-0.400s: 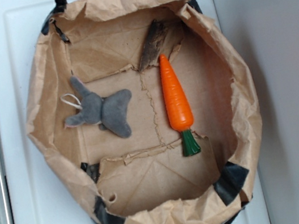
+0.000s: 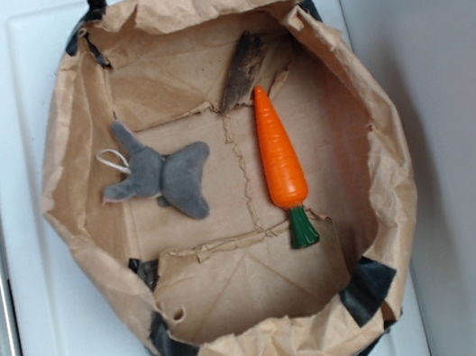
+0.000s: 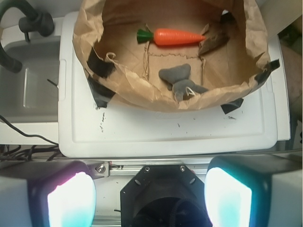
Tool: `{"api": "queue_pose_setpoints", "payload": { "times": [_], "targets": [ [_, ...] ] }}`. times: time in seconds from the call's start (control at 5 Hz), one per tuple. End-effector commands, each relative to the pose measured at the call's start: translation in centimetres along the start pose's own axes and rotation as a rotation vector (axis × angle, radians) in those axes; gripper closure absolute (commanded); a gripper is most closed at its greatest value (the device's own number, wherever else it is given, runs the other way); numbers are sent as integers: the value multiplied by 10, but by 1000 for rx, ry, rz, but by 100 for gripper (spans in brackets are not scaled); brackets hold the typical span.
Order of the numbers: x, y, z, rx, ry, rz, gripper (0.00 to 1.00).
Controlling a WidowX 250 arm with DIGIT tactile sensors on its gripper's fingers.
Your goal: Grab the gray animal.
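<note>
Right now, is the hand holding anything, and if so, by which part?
Nothing is held. The hand is open and empty, well back from the paper bag, where the gray animal lies untouched beside the carrot.

no readable text — no labels, no numbers

Exterior view: a paper bag (image 2: 78, 150), open at the top, stands on the worktop (image 2: 7, 107). Inside it, the plush animal (image 2: 159, 173) lies at left and the carrot (image 2: 279, 157) at right, well apart. Wrist view: the claw (image 3: 149, 198) sits outside the bag, back from the worktop's edge.
</note>
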State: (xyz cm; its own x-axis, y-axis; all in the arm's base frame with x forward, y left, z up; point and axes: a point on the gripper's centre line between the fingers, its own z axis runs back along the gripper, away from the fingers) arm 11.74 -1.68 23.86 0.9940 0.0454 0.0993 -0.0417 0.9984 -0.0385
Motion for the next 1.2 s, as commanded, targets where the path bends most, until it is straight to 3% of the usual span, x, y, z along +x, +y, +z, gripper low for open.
{"api": "queue_pose_setpoints", "payload": {
  "times": [0.0,0.2,0.8,1.0],
  "targets": [
    [99,-3,-21,-7,-39,14,0],
    [141,-1,-29,12,-18,-32,0],
    [141,-1,-29,12,-18,-32,0],
    [139,8,-78,91,-26,-18,0]
  ]
}}
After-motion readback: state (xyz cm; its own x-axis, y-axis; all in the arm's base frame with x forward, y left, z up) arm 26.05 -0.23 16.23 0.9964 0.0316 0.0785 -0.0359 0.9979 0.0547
